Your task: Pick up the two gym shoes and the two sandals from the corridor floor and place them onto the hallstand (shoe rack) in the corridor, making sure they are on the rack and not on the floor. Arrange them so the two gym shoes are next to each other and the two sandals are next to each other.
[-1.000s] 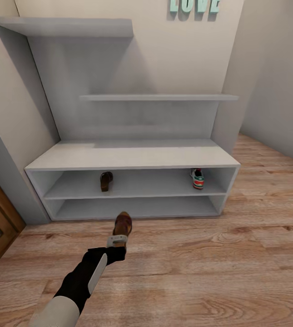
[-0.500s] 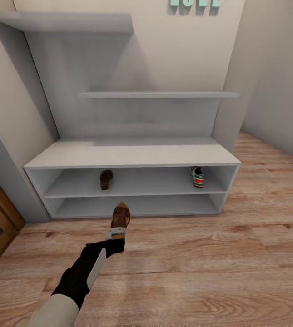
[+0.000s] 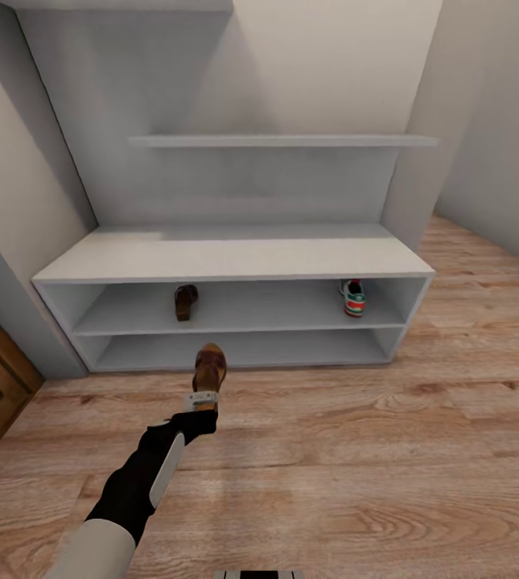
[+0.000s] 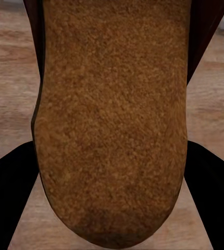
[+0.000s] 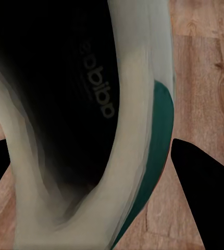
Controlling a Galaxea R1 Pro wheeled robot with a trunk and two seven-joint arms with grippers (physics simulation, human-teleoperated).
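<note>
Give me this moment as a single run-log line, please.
left gripper: holds sandal | right gripper: holds gym shoe | hallstand: one sandal, one gym shoe

"adidas" lettering inside the gym shoe [image 5: 91,130]

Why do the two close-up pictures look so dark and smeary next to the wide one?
Head view: even soft light, faint shadows under the hallstand shelves, all fairly sharp. Left wrist view: the held sandal sits right against the lens, grainy and blurred. Right wrist view: the gym shoe is so close its inside goes black and its edges smear.
</note>
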